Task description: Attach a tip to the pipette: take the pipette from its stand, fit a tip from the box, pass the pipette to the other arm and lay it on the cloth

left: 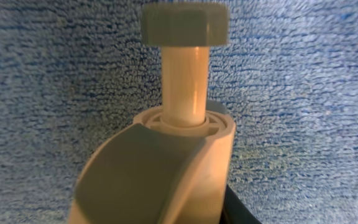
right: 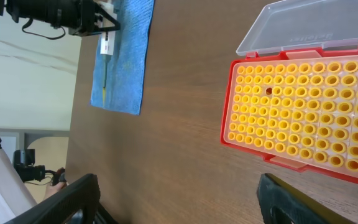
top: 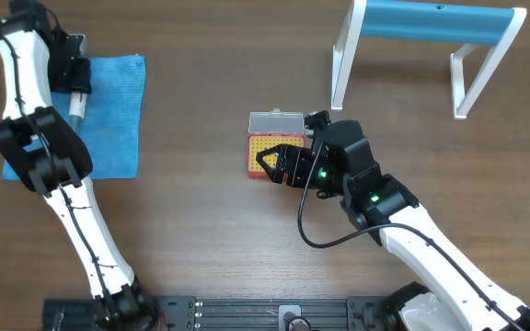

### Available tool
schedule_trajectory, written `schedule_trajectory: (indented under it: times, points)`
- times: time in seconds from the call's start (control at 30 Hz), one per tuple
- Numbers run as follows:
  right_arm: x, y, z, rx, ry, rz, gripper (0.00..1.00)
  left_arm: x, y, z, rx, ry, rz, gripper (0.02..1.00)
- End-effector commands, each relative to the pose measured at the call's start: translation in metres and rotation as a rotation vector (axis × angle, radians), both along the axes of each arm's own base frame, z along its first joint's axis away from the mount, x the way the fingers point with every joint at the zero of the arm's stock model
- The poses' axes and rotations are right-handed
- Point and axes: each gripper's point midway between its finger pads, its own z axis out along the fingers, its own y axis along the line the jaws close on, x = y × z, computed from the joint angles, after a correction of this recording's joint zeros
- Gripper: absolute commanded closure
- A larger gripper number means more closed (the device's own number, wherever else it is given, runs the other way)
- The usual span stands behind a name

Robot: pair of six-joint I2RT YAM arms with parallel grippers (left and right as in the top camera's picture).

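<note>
My left gripper [top: 74, 75] is shut on the pipette [top: 77, 106], which hangs over the blue cloth [top: 113, 115] at the table's far left. The left wrist view looks down the pipette's grey-and-cream head [left: 166, 168] and plunger button [left: 185, 23], with cloth [left: 42, 93] close behind. From the right wrist view the pipette [right: 106, 53] points along the cloth [right: 128, 56], a yellow tip on its end. My right gripper [top: 276, 164] stands open [right: 179, 208] above the red tip box [right: 303, 106]. The box holds rows of yellow tips, and its clear lid [right: 309, 25] is folded back.
The pipette stand [top: 431, 20], a blue bar on white legs, is at the back right. The tip box [top: 267, 147] sits mid-table. Bare brown tabletop [top: 191, 239] lies between the cloth and the box.
</note>
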Motion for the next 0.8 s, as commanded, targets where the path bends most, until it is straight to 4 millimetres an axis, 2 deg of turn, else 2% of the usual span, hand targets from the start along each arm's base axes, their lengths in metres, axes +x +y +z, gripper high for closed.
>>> schedule_trajectory:
  times: [0.03, 0.1, 0.13, 0.17, 0.2, 0.23, 0.27, 0.3, 0.33, 0.37, 0.4, 0.47, 0.5, 0.57, 0.63, 0.67, 0.7, 0.73, 0.77, 0.8]
  points:
    - [0.003, 0.001, 0.004, 0.006, -0.006, -0.008, 0.176, -0.001, 0.004, -0.011, 0.013, 0.024, 0.024, 0.993]
    - [0.003, 0.001, 0.004, 0.006, -0.006, -0.008, 0.176, -0.003, 0.003, -0.011, 0.010, 0.030, 0.025, 0.993]
    - [0.003, 0.001, 0.004, 0.006, -0.006, -0.008, 0.176, -0.003, 0.003, -0.011, 0.008, 0.033, 0.028, 0.906]
    - [0.003, 0.001, 0.004, 0.006, -0.006, -0.008, 0.176, -0.005, 0.002, -0.009, 0.006, 0.040, 0.028, 0.461]
    - [0.003, 0.001, 0.004, 0.006, -0.006, -0.008, 0.176, -0.007, 0.002, -0.004, 0.003, 0.047, 0.028, 0.191]
    - [0.003, 0.001, 0.004, 0.006, -0.006, -0.008, 0.176, -0.007, 0.002, 0.008, 0.007, 0.039, 0.028, 0.097]
    - [0.003, 0.001, 0.004, 0.006, -0.006, -0.008, 0.176, -0.006, 0.004, 0.020, 0.022, 0.026, 0.030, 0.093]
    - [0.003, 0.001, 0.004, 0.006, -0.006, -0.008, 0.176, -0.006, 0.010, 0.043, 0.064, 0.004, 0.038, 0.091]
    - [0.003, 0.001, 0.004, 0.006, -0.006, -0.007, 0.176, 0.000, 0.013, 0.099, 0.102, -0.100, 0.074, 0.088]
    - [0.003, 0.001, 0.004, 0.005, -0.006, -0.008, 0.176, -0.001, 0.011, 0.116, 0.111, -0.127, 0.073, 0.086]
    - [0.005, 0.000, 0.003, -0.003, -0.015, -0.013, 0.176, -0.004, 0.004, 0.141, 0.114, -0.162, 0.086, 0.086]
    - [0.013, -0.008, 0.002, -0.054, -0.065, -0.045, 0.174, -0.012, -0.010, 0.167, 0.110, -0.181, 0.076, 0.084]
    - [0.027, -0.028, 0.003, -0.161, -0.154, -0.135, 0.176, -0.024, -0.024, 0.189, 0.109, -0.185, 0.059, 0.086]
    - [0.033, -0.062, 0.014, -0.321, -0.268, -0.230, 0.176, -0.059, -0.044, 0.226, 0.089, -0.171, 0.087, 0.086]
    - [0.021, -0.088, 0.036, -0.436, -0.381, -0.242, 0.174, -0.079, -0.062, 0.290, 0.059, -0.333, 0.127, 0.086]
    - [0.007, -0.111, 0.058, -0.497, -0.458, -0.276, 0.176, -0.101, -0.077, 0.338, 0.041, -0.455, 0.149, 0.086]
    - [-0.004, -0.124, 0.074, -0.514, -0.509, -0.306, 0.176, -0.122, -0.087, 0.365, 0.036, -0.524, 0.150, 0.086]
    - [-0.017, -0.134, 0.090, -0.525, -0.573, -0.313, 0.176, -0.145, -0.102, 0.386, 0.012, -0.578, 0.132, 0.086]
    - [-0.038, -0.146, 0.107, -0.550, -0.665, -0.289, 0.176, -0.183, -0.129, 0.403, -0.050, -0.627, 0.097, 0.086]
    - [-0.064, -0.160, 0.109, -0.568, -0.692, -0.275, 0.176, -0.237, -0.153, 0.400, -0.087, -0.628, 0.111, 0.086]
